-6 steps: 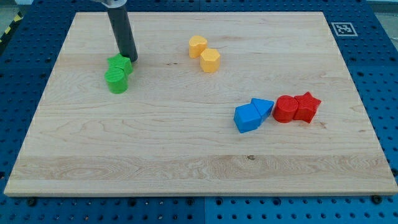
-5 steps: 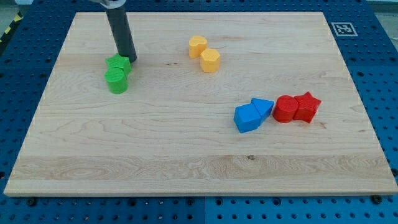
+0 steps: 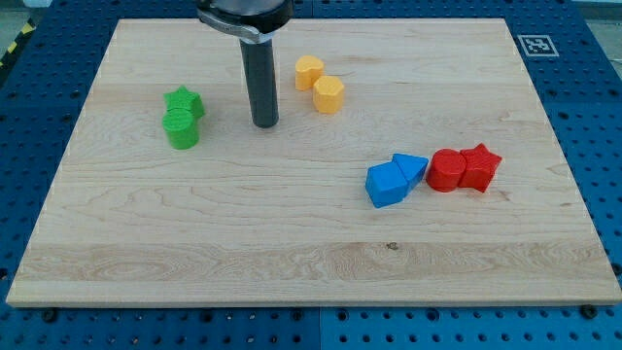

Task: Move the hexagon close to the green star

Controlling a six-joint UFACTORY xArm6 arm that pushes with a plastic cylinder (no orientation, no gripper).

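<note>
A green star (image 3: 185, 100) sits at the board's upper left, touching a green cylinder (image 3: 181, 128) just below it. Two yellow blocks stand at the top middle: the lower right one (image 3: 328, 94) looks like the hexagon, and the upper left one (image 3: 309, 72) touches it. My tip (image 3: 264, 124) rests on the board between the green pair and the yellow pair, below and left of the yellow blocks and touching neither.
A blue cube (image 3: 386, 184) and a blue triangle (image 3: 410, 168) touch at the right of centre. A red cylinder (image 3: 447, 170) and a red star (image 3: 479, 165) touch just right of them. A marker tag (image 3: 535, 45) is at the board's top right corner.
My tip has moved right and slightly down, from beside the green star's upper right to the gap between the green and yellow blocks. The green star and green cylinder have shifted slightly; no other block has moved.
</note>
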